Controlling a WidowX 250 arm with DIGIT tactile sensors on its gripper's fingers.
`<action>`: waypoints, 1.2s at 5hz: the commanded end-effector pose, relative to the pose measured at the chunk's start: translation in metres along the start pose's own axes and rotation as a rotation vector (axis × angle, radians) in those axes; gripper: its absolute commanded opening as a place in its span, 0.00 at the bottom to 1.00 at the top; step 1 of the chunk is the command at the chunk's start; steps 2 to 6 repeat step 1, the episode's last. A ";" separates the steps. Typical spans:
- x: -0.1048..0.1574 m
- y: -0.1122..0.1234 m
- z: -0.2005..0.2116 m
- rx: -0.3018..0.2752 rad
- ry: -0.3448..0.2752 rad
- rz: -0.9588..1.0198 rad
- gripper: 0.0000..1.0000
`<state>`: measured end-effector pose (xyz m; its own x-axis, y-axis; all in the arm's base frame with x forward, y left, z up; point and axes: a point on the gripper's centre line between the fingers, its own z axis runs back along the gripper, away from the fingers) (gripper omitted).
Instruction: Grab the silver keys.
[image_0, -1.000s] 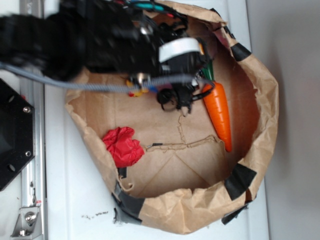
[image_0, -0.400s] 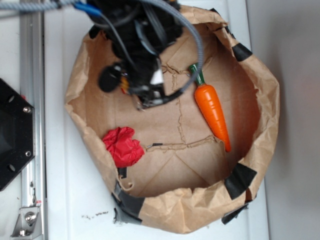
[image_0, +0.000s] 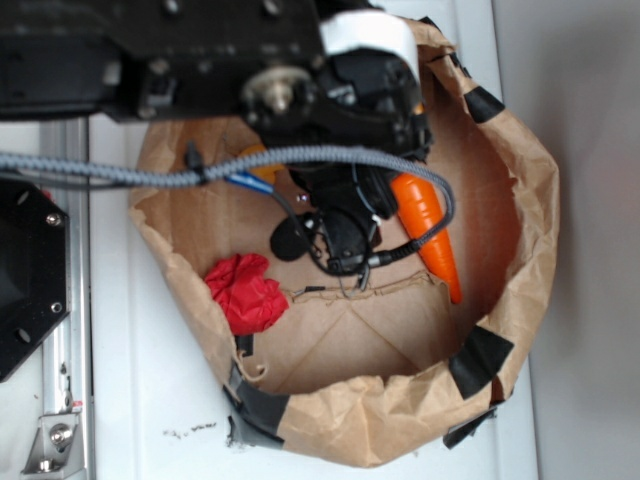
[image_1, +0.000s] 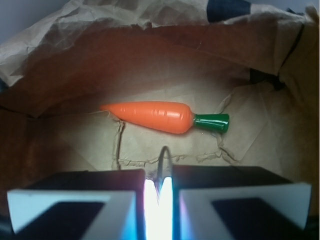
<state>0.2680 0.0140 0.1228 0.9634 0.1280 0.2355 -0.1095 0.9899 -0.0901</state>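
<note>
Hovering over the paper bag (image_0: 520, 200), my gripper (image_1: 161, 192) pinches a thin silver sliver.

Fingers (image_1: 75, 202) nearly closed on what I judge the silver keys (image_1: 163, 167); toy carrot (image_1: 152, 116) lies beyond. Grab apparently made, lift remaining.

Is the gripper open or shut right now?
Shut: in the wrist view the gripper pads stand nearly together, a thin metal loop pinched between them, likely the silver keys. The carrot lies untouched beyond.

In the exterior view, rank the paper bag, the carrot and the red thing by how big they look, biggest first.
1. Paper bag, by far the largest; it holds everything.
2. Carrot, though the robot arm hides part of it.
3. Red thing, shorter but wider than the visible carrot, so ranks two and three are unsure.
</note>
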 end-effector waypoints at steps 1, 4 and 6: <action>0.010 -0.004 -0.002 -0.001 -0.049 -0.012 0.00; 0.010 -0.004 -0.002 -0.001 -0.049 -0.012 0.00; 0.010 -0.004 -0.002 -0.001 -0.049 -0.012 0.00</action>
